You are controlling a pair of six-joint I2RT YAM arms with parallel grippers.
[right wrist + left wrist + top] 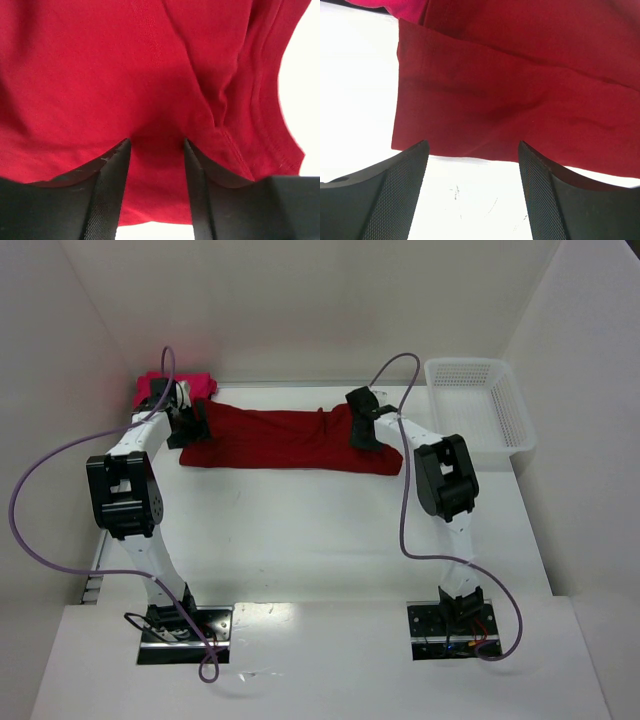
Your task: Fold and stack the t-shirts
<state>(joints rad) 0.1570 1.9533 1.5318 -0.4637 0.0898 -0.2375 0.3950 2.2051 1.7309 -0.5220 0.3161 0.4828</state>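
The dark crimson t-shirt [290, 440] lies as a long folded band across the far part of the table. Its right end shows a stitched hem [260, 120]. The magenta-pink t-shirt [160, 388] is bunched in the far left corner, and a strip of it shows in the left wrist view [385, 6]. My left gripper [195, 425] is open at the band's left end. Its fingers hang over the cloth's near edge [470, 155]. My right gripper [155, 142] is pressed down on the crimson cloth near the right end, jaws narrowed but apart, with cloth between them.
A white mesh basket [470, 363] stands at the far right, beside the shirt's right end. Side walls close in the table on the left and right. Purple cables loop off both arms. White table [300, 530] stretches between the shirt and the arm bases.
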